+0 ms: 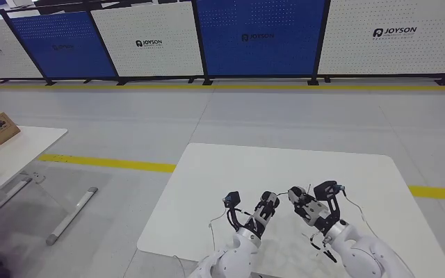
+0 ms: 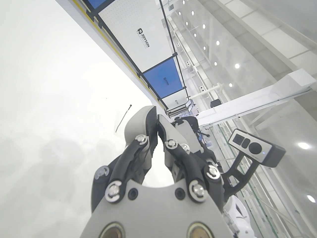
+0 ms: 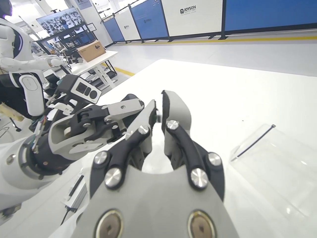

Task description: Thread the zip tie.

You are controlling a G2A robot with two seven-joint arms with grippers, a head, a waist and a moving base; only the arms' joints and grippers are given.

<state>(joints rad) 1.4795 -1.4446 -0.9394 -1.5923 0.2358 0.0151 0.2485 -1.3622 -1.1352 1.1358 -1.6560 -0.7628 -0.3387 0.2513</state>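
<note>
A straight black zip tie lies on a clear plastic sheet on the white table, off to the side of my right gripper. It also appears beyond my left gripper as a thin zip tie, head end farthest away. Both grippers hover close together over the table's near part, tips almost touching: left gripper, right gripper. The left is shut and the right nearly shut, with another thin black zip tie held between their tips. My left gripper sits right beside the right one.
A second white table with a cardboard box stands off to the left across the floor. Blue and white panel fences line the back. Bare tabletop stretches ahead of both grippers.
</note>
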